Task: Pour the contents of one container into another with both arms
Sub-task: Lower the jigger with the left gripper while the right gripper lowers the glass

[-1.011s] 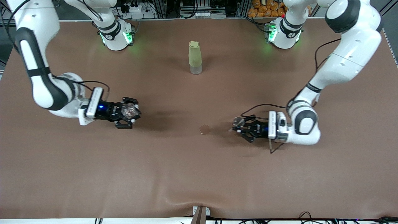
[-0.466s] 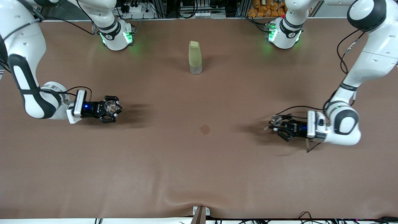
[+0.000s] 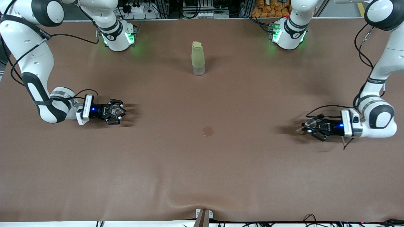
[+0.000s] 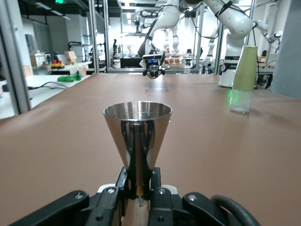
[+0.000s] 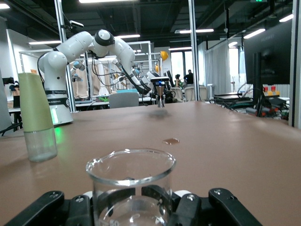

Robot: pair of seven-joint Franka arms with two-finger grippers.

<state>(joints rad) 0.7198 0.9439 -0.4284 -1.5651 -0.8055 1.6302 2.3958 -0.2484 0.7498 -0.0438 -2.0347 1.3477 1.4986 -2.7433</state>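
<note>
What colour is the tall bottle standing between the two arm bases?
Pale green with a clear base; the bottle shows best in the right wrist view.

No legible text or labels anywhere.

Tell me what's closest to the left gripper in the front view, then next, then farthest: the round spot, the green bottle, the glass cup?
1. Round spot, mid-table.
2. Green bottle, nearer the bases.
3. Glass cup, in the right gripper, toward the right arm's end.

The left gripper holds the jigger.

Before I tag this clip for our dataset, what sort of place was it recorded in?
Most likely a robotics lab: two white arms are mounted at a brown-covered table, more robot arms stand in the background on metal frames, and a monitor sits on nearby workbenches under industrial ceiling lights.
</note>
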